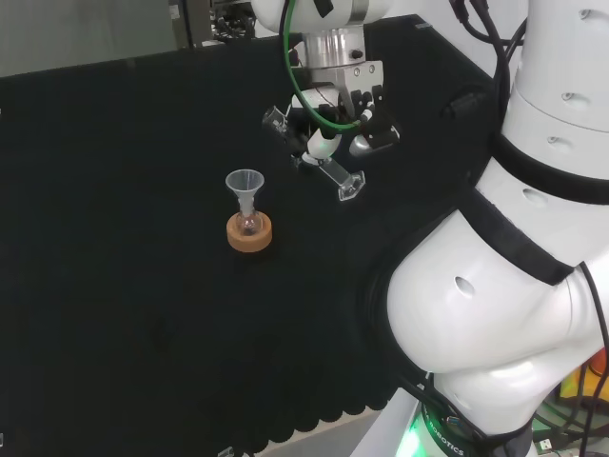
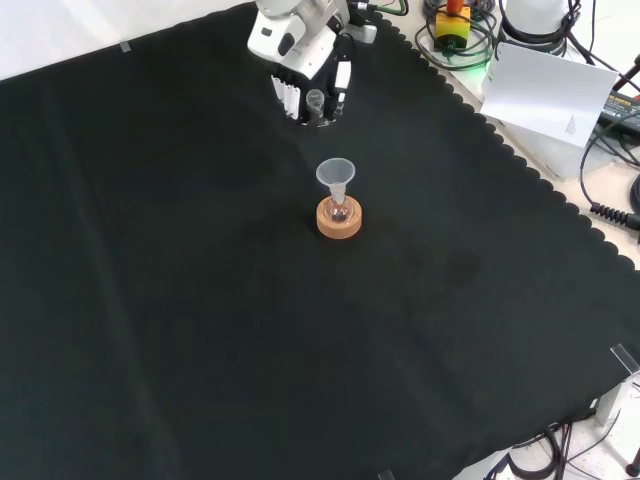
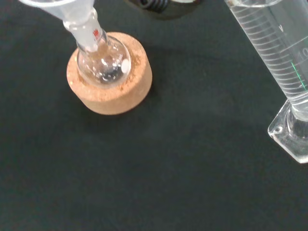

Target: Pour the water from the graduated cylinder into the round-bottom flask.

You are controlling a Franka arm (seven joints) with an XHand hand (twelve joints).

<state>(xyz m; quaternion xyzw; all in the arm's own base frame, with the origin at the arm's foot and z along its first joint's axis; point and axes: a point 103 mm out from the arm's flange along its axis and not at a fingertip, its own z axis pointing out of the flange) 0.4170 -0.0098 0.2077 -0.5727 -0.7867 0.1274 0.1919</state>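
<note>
A small round-bottom flask (image 1: 248, 223) sits on a cork ring (image 1: 249, 236) mid-cloth, with a clear funnel (image 1: 245, 182) in its neck. In the head view the hand (image 1: 366, 135) hangs to the right of and beyond the flask, fingers curled round a clear graduated cylinder (image 1: 333, 171). The cylinder is tilted, its hexagonal foot low towards the arm and its mouth up to the left. In the front view the hand (image 2: 290, 45) and cylinder mouth (image 2: 315, 100) are beyond the funnel (image 2: 336, 172). The wrist view shows the flask (image 3: 103, 62), cork ring (image 3: 113, 96) and cylinder (image 3: 279, 53); its water level is unclear.
The arm's white links (image 1: 495, 286) fill the right of the head view. Past the cloth's scalloped edge (image 2: 520, 160) in the front view lie a white box (image 2: 545, 90) and cables (image 2: 610, 210). Open black cloth surrounds the cork ring.
</note>
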